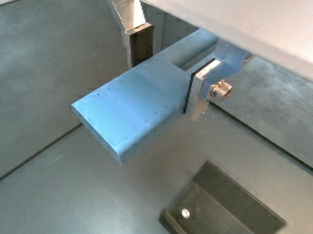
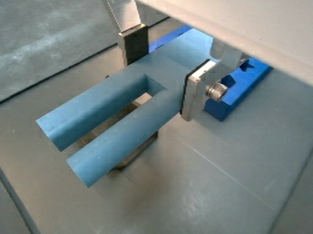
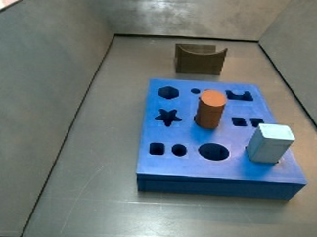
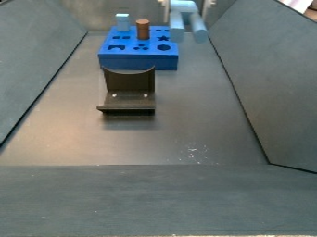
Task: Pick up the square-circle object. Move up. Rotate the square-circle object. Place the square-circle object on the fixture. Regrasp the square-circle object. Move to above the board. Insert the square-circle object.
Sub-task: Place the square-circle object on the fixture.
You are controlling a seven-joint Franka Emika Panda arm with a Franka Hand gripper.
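Square-circle object (image 2: pixel 104 128) fills both wrist views, closest thing to the lens: pale blue-grey peg, pinched between the silver plates of the tool (image 2: pixel 166 69), dark pads pressed on either flank. It lies roughly horizontal and sticks well out from the fingers (image 2: pixel 199 91).

Largest to smallest, what we see:
- Dark tabletop (image 3: pixel 82 137), grey walls around it.
- Board (image 3: pixel 186 161), bright blue slab with dark cut-outs. An orange cylinder (image 3: pixel 210 110) and a pale cube (image 3: pixel 270 143) stand in it.
- Fixture (image 4: pixel 128 91), dark block with notched top, on the floor apart from the board and empty.
- Tool (image 4: pixel 186 17) high up beside the board in a side view, with the peg in its grip and clear of everything. Peg not touching fixture or board.

We judge we are in the move-up / rotate step: peg is lifted and nothing sits on the fixture yet. In a wrist view a dark plate (image 1: pixel 226 210) shows on the floor below the peg; in the other wrist view an edge of the board (image 2: pixel 239 87) shows behind the tool.

Next move as we read it: finish the rotation, carry the peg over to the fixture, line it with the notch, lower until seated, then release for the regrasp. Grip must hold during travel; long overhang could swing.
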